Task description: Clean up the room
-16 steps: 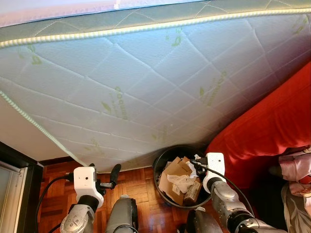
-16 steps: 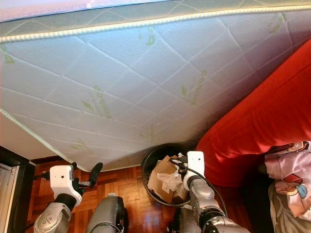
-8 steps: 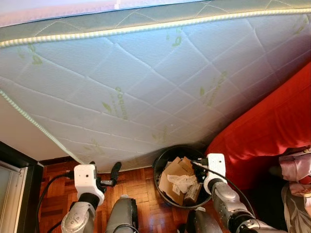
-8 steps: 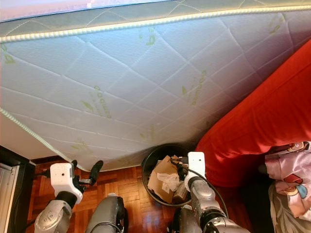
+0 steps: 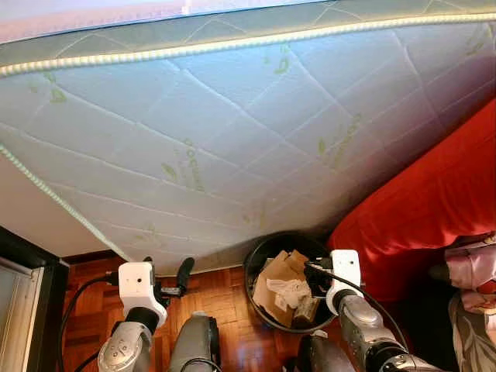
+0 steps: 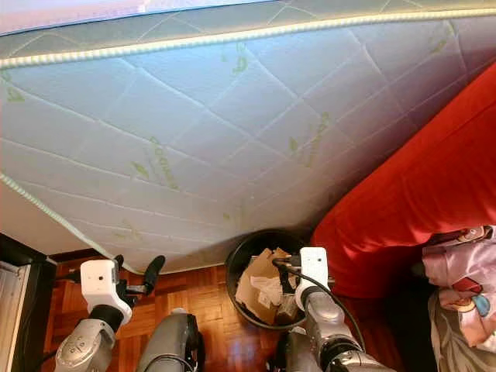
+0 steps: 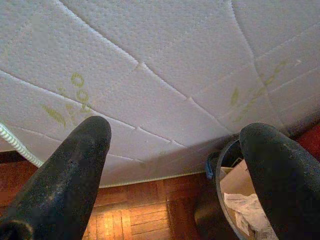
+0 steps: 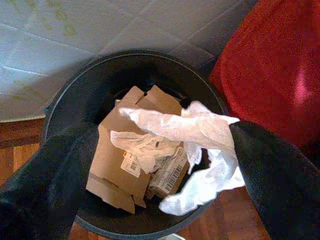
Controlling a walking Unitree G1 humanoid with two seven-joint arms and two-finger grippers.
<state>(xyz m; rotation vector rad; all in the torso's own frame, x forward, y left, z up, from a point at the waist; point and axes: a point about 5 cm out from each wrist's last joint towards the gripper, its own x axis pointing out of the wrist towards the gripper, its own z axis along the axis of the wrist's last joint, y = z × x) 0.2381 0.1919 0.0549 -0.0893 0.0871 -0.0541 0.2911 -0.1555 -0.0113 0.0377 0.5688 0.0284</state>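
A black trash bin [image 5: 256, 267] stands on the parquet floor against the leaning mattress, holding cardboard pieces [image 5: 273, 280] and white crumpled wrapping [image 5: 291, 291]. My right gripper [image 5: 315, 269] hangs over the bin's right rim, open. In the right wrist view its fingers [image 8: 55, 175] stand wide apart above the bin [image 8: 75, 100], with a white crumpled wrapper [image 8: 200, 135] between them, touching one finger. My left gripper [image 5: 167, 269] is held up over the floor left of the bin, open and holding nothing [image 7: 175, 130].
A large white quilted mattress [image 5: 232, 124] leans overhead and fills the background. A red cushion or sofa [image 5: 418, 209] sits right of the bin, with pink clothing [image 5: 469, 267] at the far right. A dark frame [image 5: 31, 263] borders the left.
My right wrist has shifted slightly down and to the right beside the bin. The left arm has barely moved.
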